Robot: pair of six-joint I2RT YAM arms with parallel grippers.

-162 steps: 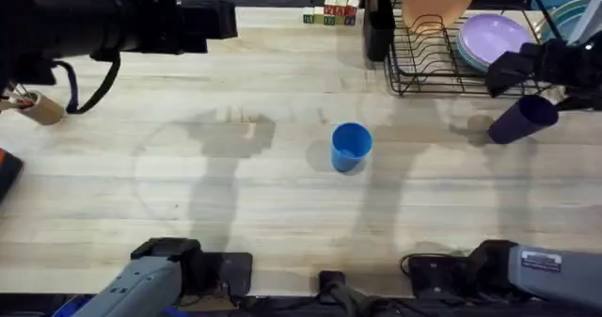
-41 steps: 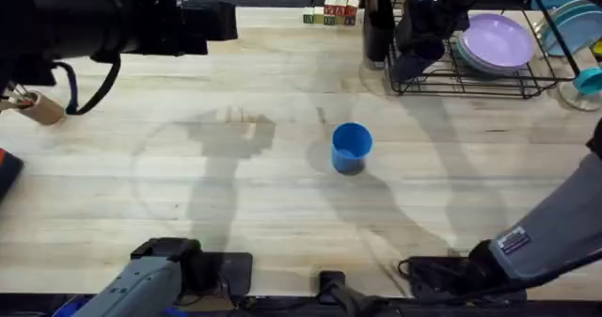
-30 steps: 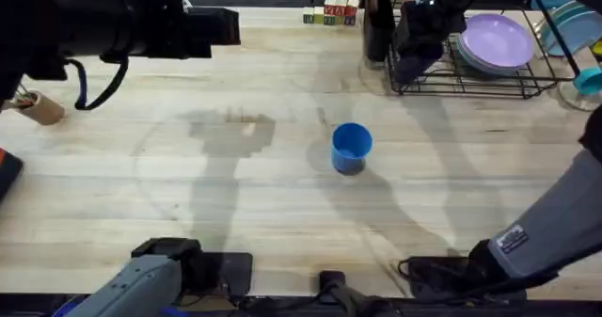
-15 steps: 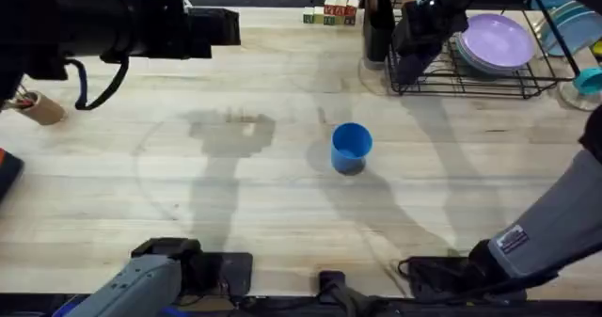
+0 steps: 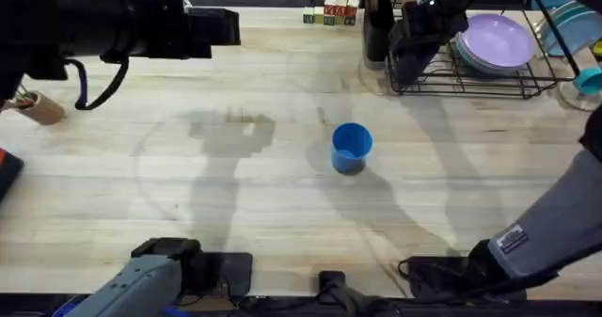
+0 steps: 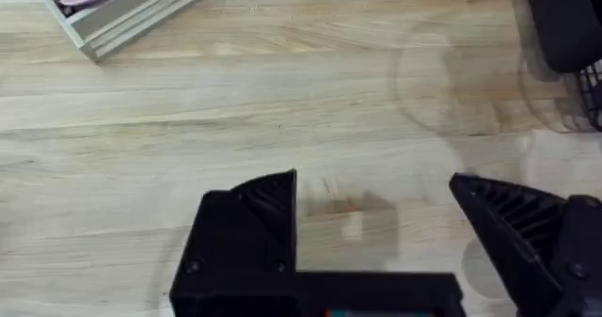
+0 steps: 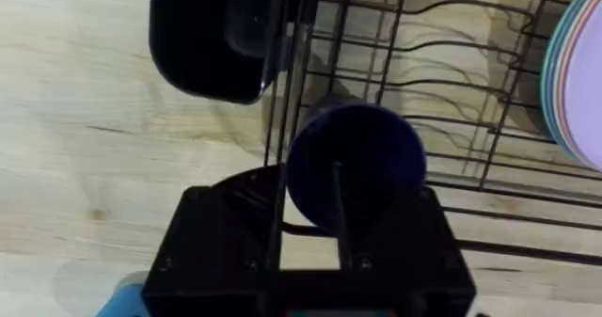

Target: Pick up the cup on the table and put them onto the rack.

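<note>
Purple cup (image 7: 356,162): held in the right gripper (image 7: 315,225); the jaws are closed on its body, and the cup is roughly upright between them; the wrist view shows the cup behind the near wires of the rack (image 7: 433,101), at the rack's left end; in the overhead view the right gripper (image 5: 414,46) sits over that same corner of the rack (image 5: 489,77). Judgement: the cup is being delivered into the free end of the rack because the purple plates (image 5: 499,39) occupy the middle; release has apparently not yet taken place, as the jaws remain on the cup.

Blue cup (image 5: 352,147): stands upright, mouth up, on the tabletop (image 5: 235,204), near the middle and well apart from the rack; it is the part of the task not yet done.

Left gripper (image 6: 376,232): jaws wide open and holding nothing; bare tabletop (image 6: 282,82) shows between them; a grey slatted tray (image 6: 122,7) lies farther off. Judgement: this arm is parked high and clear so that it does not obstruct the right arm's reach.

Black container (image 7: 212,39): hangs on the outer side of the rack, just beside the purple cup; judgement: the wires and this container leave little clearance, so withdrawal after release calls for a straight path.
</note>
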